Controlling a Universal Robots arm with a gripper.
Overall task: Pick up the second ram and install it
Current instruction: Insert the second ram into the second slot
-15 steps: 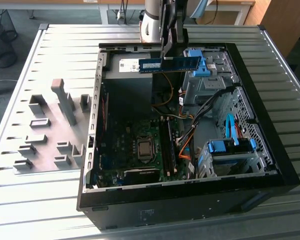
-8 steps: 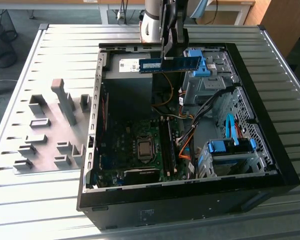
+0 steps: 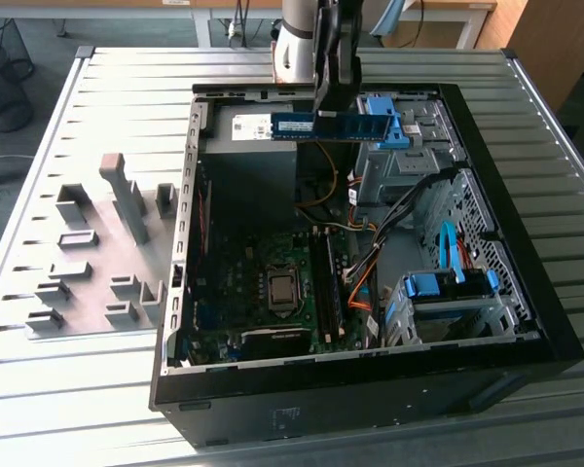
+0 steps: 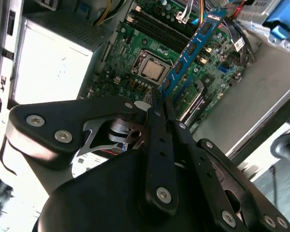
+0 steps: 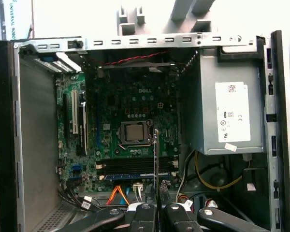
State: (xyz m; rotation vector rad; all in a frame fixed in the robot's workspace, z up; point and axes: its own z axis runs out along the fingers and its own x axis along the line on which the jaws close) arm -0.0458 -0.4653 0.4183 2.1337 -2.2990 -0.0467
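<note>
The gripper [image 3: 323, 113] was clamped on the second ram [image 3: 333, 127], holding it level in the air above the far edge of the open computer case [image 3: 370, 401]. The pickup looked done. Seating it on the motherboard [image 3: 241, 284] was not.

so the gripper [image 3: 327, 113] is pinching the second ram [image 3: 355, 128] by its top edge, level, up over the far end of the open pc case [image 3: 370, 375], well above the motherboard [image 3: 238, 282], with grey fixture blocks [image 3: 127, 209] on the slatted metal table [image 3: 78, 389] at the exterior view's left
</note>
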